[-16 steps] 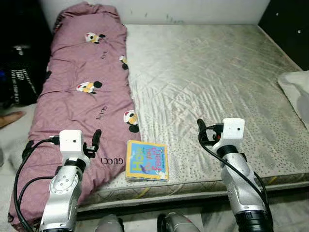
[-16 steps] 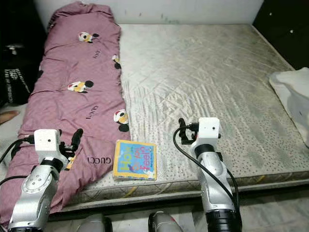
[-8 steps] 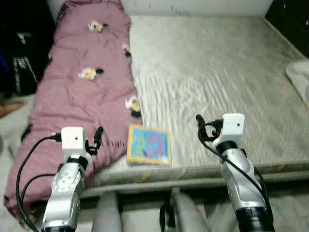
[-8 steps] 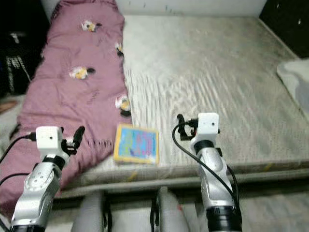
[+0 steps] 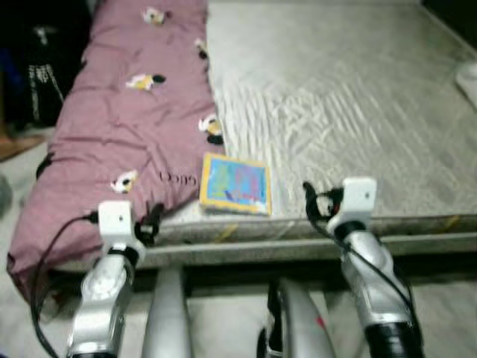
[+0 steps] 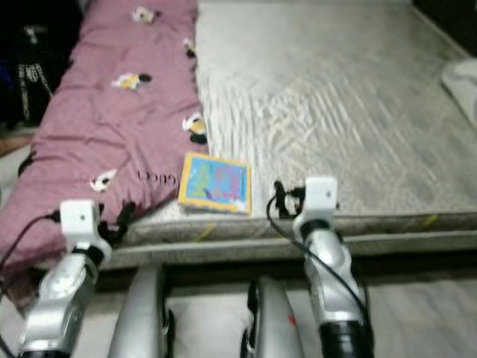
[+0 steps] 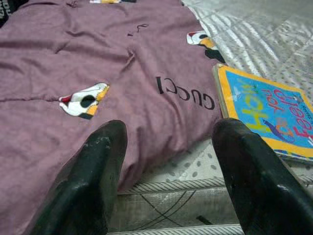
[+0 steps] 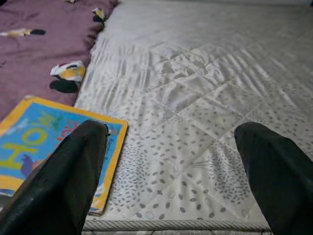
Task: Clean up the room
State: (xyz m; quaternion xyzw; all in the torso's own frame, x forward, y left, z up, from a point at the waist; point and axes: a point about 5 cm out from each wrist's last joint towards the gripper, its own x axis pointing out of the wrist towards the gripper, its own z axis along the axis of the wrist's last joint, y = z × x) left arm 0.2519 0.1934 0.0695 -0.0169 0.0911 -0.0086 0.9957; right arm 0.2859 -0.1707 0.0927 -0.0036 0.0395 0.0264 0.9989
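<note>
1. While both arms hang forward at the mattress (image 5: 335, 97) edge, the left gripper (image 7: 166, 147) has its two black fingers spread with nothing between them, and the right gripper (image 8: 171, 147) is likewise spread and empty.
2. Between the two grippers, a children's picture book (image 5: 235, 183) lies flat near the front edge of the mattress, its left side touching the mauve cartoon-print quilt (image 5: 127, 127).
3. Judging by its thick, squared cover, the book is likely a stiff board book, fairly light, with a glossy face that may slip; the front edge nearest the mattress border looks like the best place to pinch.
4. From the left wrist view, the book's stacked page edges and the quilt's printed lettering are plain; the eye views are too blurred for that, but they take in most of the bed, a dark bag (image 5: 41, 74) beside it and pale cloth (image 5: 468, 74) at the far right.
</note>
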